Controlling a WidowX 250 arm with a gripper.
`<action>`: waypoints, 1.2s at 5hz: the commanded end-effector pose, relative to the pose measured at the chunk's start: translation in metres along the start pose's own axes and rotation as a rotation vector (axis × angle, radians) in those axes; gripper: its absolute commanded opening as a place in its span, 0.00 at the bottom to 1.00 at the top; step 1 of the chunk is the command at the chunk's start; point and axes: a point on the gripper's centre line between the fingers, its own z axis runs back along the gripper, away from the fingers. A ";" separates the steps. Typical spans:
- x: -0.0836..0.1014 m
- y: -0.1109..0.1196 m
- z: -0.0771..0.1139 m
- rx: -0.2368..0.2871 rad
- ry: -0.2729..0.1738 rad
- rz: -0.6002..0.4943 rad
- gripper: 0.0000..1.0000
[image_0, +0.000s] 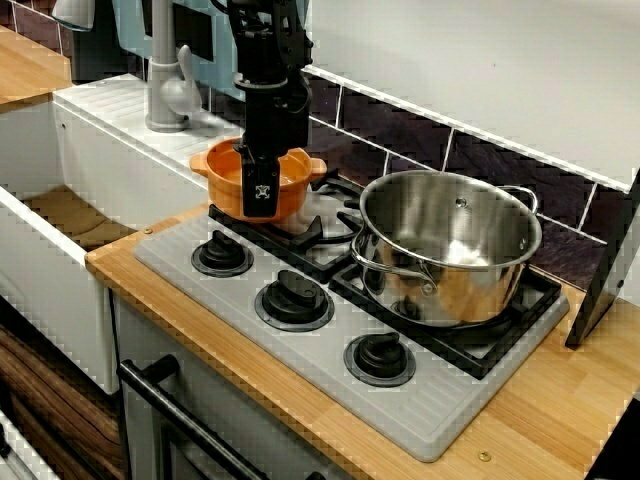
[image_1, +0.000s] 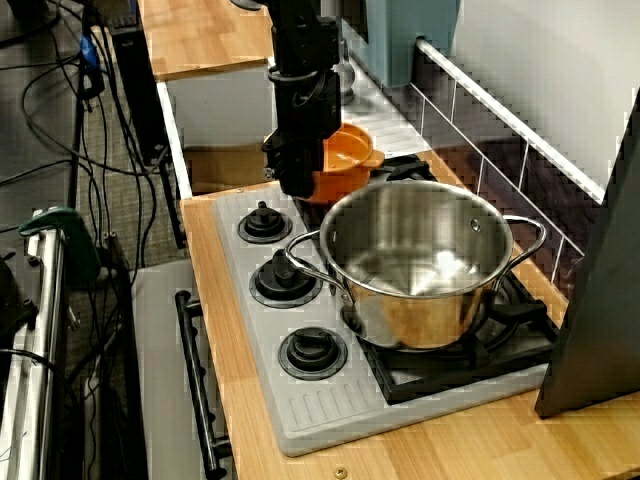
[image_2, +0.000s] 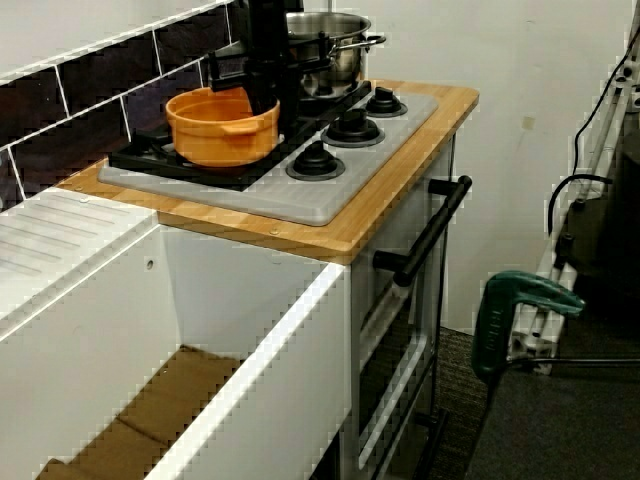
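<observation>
One gripper (image_0: 263, 203) hangs at one orange pot (image_0: 222, 182), which stands on the front-left part of the black grate (image_0: 500, 345). In the view from the front, one black finger lies down the outside of the pot's near wall. It is not possible to tell whether the fingers are pressed onto the wall or only resting there. The orange pot has two small handles.

One steel pot (image_0: 450, 250) with two loop handles stands on the right part of the grate, near the orange pot but apart from it. Three black knobs sit in a row along the front of the grey stove top (image_0: 420, 410): (image_0: 221, 252), (image_0: 293, 297), (image_0: 379, 356).

The stove top is set in a light wooden counter (image_0: 560, 400). To its left is one white sink (image_2: 250, 370) with one grey faucet (image_0: 168, 90) behind it. The view from the sink side shows one black oven handle (image_2: 432, 230) under the counter and one green clamp (image_2: 515, 310) on a metal frame. The view from the stove's right end shows loose cables (image_1: 60, 120) on the floor.
</observation>
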 end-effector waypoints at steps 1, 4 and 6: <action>-0.007 0.003 0.048 0.009 -0.039 -0.001 0.00; 0.002 -0.011 0.076 0.063 -0.066 -0.033 0.00; 0.006 -0.022 0.090 0.057 -0.085 -0.058 0.00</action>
